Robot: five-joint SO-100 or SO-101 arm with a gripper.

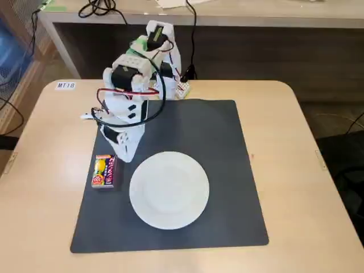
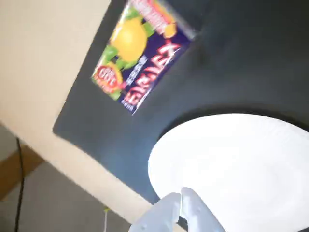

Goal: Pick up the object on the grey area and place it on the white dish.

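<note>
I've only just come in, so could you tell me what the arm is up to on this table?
A small white robot arm is poised over the left side of a dark grey mat, its gripper hanging off to the side of a small red and purple box near the mat's left edge. The box lies flat and untouched. A white plate sits empty beside it on the mat. Whether the gripper is open cannot be told from either view.

We see even, soft daylight in the fixed view, with weak shadows beside the arm [image 1: 133,85] and low sharpness. The wrist view is bright but motion-blurred; the white dish [image 2: 241,164] looks nearly overexposed.
</note>
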